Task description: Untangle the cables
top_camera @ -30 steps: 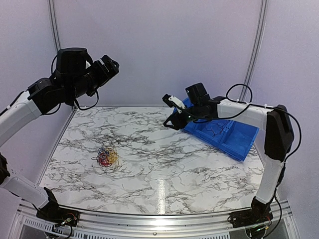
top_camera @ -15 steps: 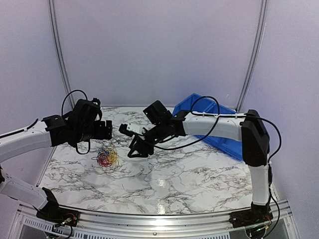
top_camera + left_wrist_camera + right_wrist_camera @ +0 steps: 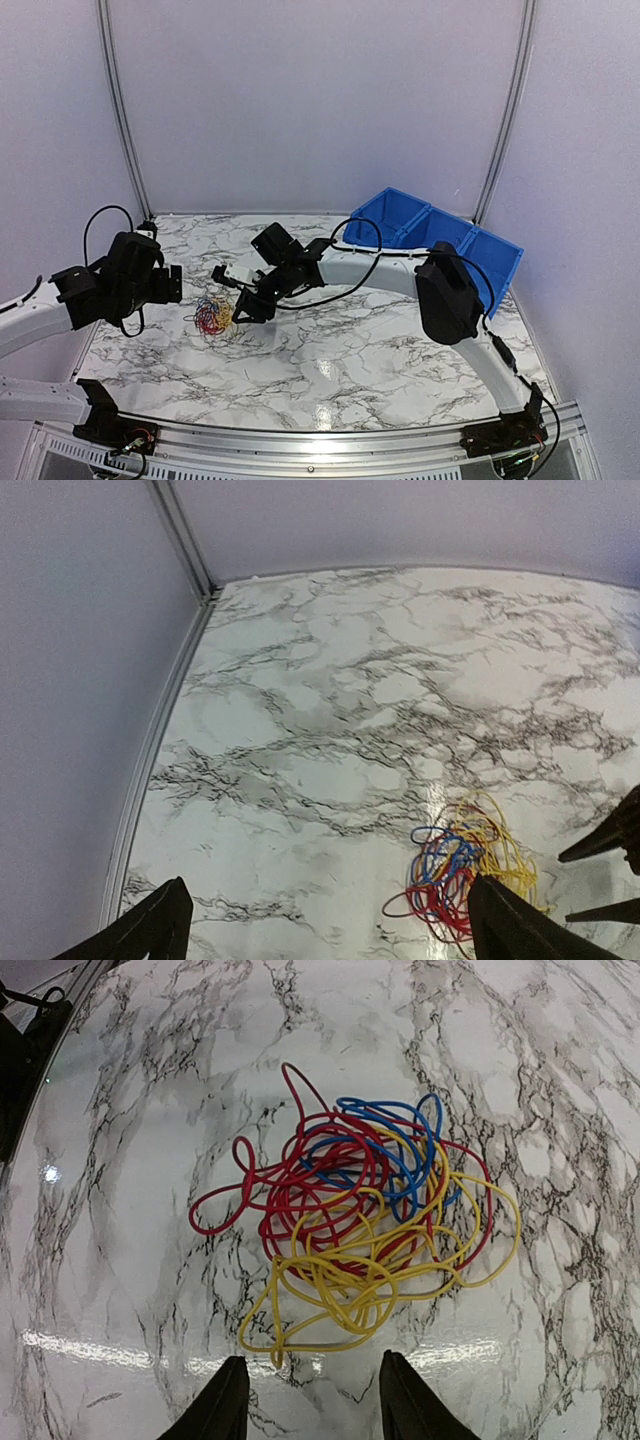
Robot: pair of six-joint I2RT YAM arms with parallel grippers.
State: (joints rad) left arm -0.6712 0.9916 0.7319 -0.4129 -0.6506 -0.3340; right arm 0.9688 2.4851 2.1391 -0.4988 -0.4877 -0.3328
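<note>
The cables [image 3: 214, 316] lie in one small tangle of red, blue and yellow wire on the marble table, left of centre. The right wrist view shows the tangle [image 3: 355, 1220] close up, yellow loops nearest the fingers. My right gripper [image 3: 238, 302] hangs just right of the tangle; its jaws [image 3: 312, 1400] are open and empty, short of the yellow loops. My left gripper [image 3: 172, 283] hovers above and left of the tangle, open wide and empty [image 3: 330, 925]; the cables [image 3: 462, 868] lie by its right finger.
A blue bin [image 3: 432, 240] stands at the back right of the table. The table's left edge rail [image 3: 165, 720] runs close to the left gripper. White walls enclose the back and sides.
Both arms have come down and in toward the tangle. The right arm swept left from the blue bin; the left arm dropped from high up. The cables have not moved.
</note>
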